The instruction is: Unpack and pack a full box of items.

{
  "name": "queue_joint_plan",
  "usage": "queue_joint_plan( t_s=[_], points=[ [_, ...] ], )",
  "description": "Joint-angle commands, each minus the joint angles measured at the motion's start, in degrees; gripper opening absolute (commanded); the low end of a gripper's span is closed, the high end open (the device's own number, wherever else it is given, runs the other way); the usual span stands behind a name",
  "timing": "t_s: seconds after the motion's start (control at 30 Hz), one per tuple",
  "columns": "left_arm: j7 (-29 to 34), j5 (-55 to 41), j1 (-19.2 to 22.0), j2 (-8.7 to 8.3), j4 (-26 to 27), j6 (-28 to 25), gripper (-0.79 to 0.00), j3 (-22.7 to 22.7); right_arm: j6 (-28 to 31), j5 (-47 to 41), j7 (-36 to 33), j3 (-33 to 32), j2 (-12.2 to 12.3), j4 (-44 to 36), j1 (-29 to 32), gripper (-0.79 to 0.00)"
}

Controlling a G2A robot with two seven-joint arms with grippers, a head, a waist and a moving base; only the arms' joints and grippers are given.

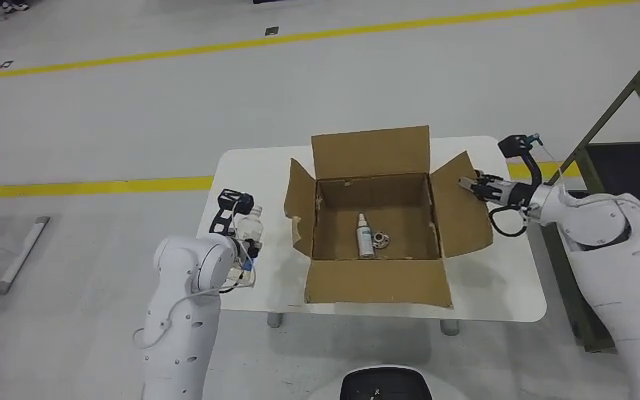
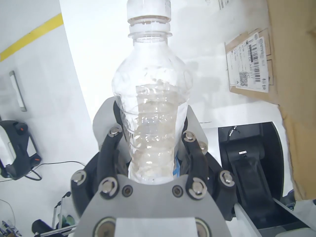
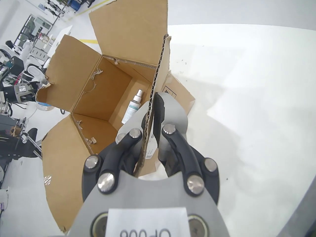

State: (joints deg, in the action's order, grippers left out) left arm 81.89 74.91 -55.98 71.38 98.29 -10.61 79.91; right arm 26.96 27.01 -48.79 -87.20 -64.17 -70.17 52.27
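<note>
The open cardboard box on the white worktop holds a white spray bottle lying flat and a small round item just beside it, both between the two pincers. The left pincer, outside the box, is clenched around a clear plastic bottle whose white cap points away from the wrist. The right pincer grips the edge of the box's side flap. Barcode labels sit on the cardboard near the left pincer.
</note>
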Motion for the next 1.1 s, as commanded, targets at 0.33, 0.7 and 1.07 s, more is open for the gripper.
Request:
queue_joint_plan(
  t_s=[0.33,0.7,1.07],
  points=[
    [-4.90,1.74,-0.22,0.07,-7.16,-0.63,-0.785,-4.32,-0.83,0.57,2.08,2.22,0.42,3.94,-2.55,0.000],
    [-10.33,1.84,3.03,0.83,-19.23,3.68,-0.785,-7.47,-4.59,-2.25,9.29,-5.32,1.97,-3.41,2.64,0.000],
    [-10.27,-0.42,7.85,1.89,-30.92,10.76,-0.785,-8.97,-7.40,-3.53,9.80,-7.45,2.77,-10.29,7.89,0.000]
  ],
)
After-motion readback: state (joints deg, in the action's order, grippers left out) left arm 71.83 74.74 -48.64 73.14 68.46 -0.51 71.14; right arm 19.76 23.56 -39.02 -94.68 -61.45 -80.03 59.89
